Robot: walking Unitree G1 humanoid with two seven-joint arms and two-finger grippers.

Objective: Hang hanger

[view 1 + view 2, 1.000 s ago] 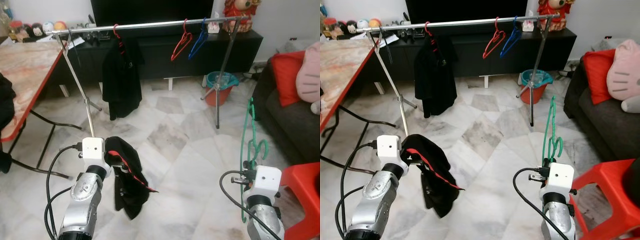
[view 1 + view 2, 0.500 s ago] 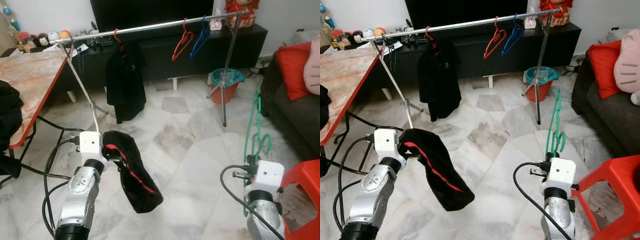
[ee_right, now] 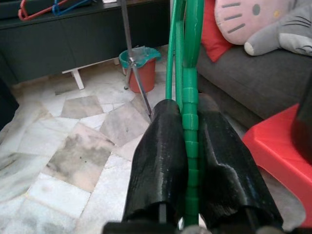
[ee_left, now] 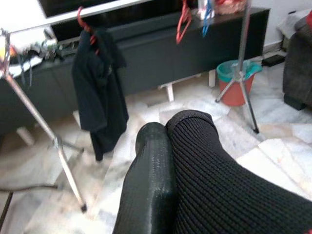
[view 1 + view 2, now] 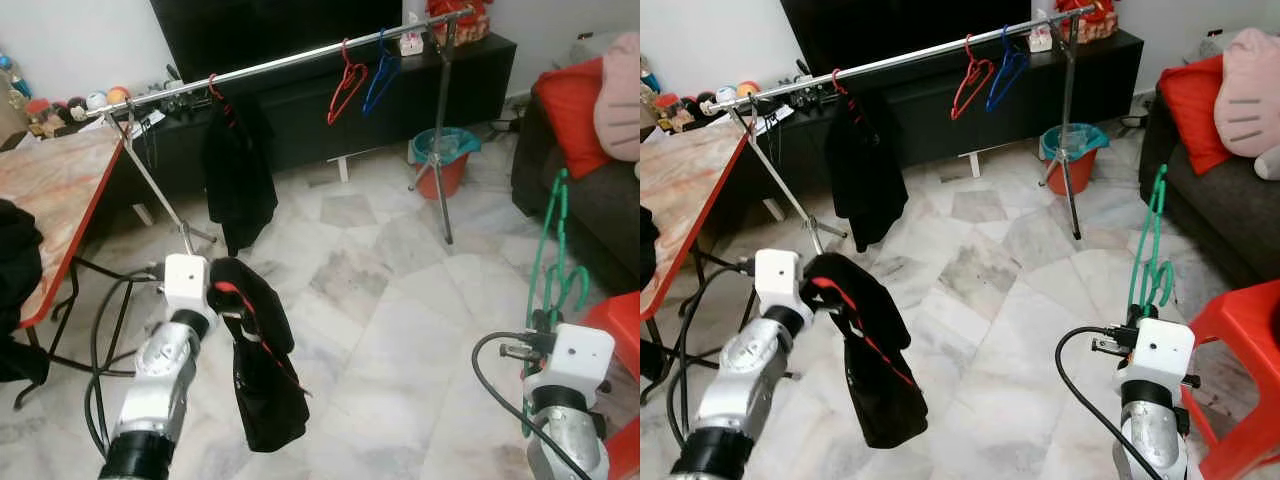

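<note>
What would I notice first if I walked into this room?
Probably the long silver clothes rail across the room, with a black shirt hanging on it. Closer in, the left end effector holds dangling black clothing, and the right end effector grips a green hanger.

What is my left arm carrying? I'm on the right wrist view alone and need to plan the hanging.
Observer: The left gripper holds a black garment with red trim, which droops toward the marble floor.
Operator: Is there room on the rail?
Observer: The long silver clothes rail carries a hung black garment near its left end, with bare rail between that and the red hanger.
Operator: And my green plastic hanger?
Observer: It stands upright in the right gripper, hook out to the right, well short of the rail.
</note>
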